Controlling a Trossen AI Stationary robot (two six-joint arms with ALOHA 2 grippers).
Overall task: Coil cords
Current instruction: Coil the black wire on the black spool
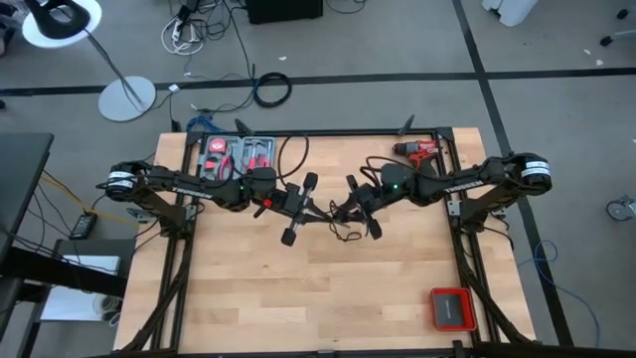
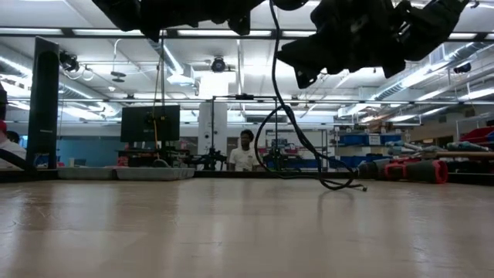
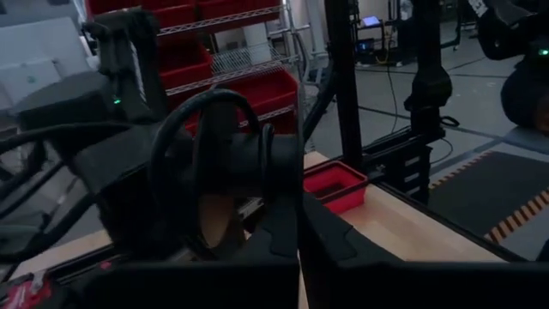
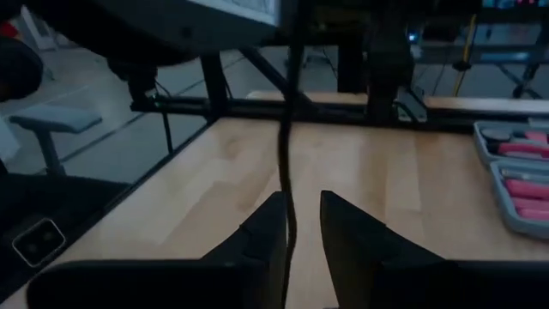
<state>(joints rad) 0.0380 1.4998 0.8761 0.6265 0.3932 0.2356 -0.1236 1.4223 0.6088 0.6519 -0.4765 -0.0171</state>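
Note:
The cord, a thin black cable (image 2: pixel 287 116), hangs between my two grippers above the middle of the table. Its slack loop (image 1: pixel 346 235) drops to the wood, and one small end (image 2: pixel 360 187) lies on the table. My left gripper (image 1: pixel 310 209) points level toward the right, is shut, and has a bend of the cord (image 3: pixel 206 99) arching just beyond its fingertips. My right gripper (image 1: pixel 343 209) faces it. Its fingers (image 4: pixel 343 232) stand a narrow gap apart, and the cord (image 4: pixel 290 172) runs down between them. My left gripper (image 3: pixel 300 245) is shut with the cord (image 3: pixel 268 172) coming down to its fingertips. The dark fingers hide the place of contact, so which part it has does not show. The cord beyond it curves up in a slack loop. My right gripper (image 4: pixel 302 202) has the cord lying against the edge of one finger (image 4: pixel 273 225). I cannot tell whether the other finger touches it. The fingers come in level and lie across the cord, which hangs slack below them.
A grey tray of red tools (image 1: pixel 237 157) lies at the far left of the table and a red drill (image 1: pixel 417 151) at the far right. A red case (image 1: pixel 450 308) sits near the front right corner. A thicker black cable ring (image 1: pixel 270 91) lies on the floor beyond.

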